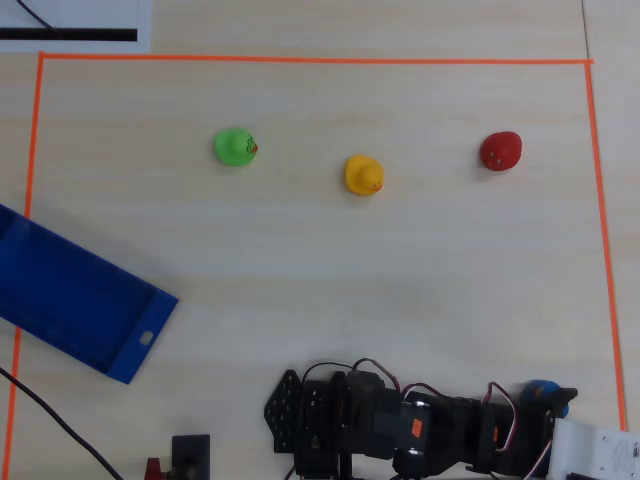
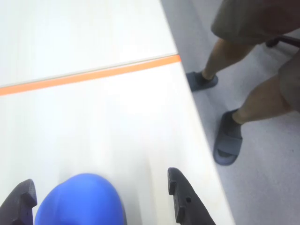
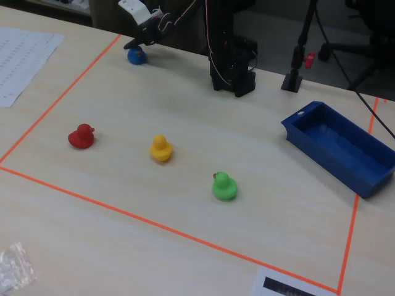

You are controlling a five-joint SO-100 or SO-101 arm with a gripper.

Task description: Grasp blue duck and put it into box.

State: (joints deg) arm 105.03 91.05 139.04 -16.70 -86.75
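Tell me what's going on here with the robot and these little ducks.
The robot arm has its gripper open around the blue duck near the table's corner, not yet closed on it. The blue box sits empty across the table. The green duck, yellow duck and red duck stand untouched in a row.

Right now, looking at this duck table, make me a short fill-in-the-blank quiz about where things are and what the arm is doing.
1. The gripper has its jaws open around the ____ duck.
2. In the overhead view, the duck lying between the green duck and the red duck is ____.
3. The number of ducks lying inside the blue box is ____.
4. The tape line marking the work area on the table is ____.

Missing words: blue; yellow; zero; orange
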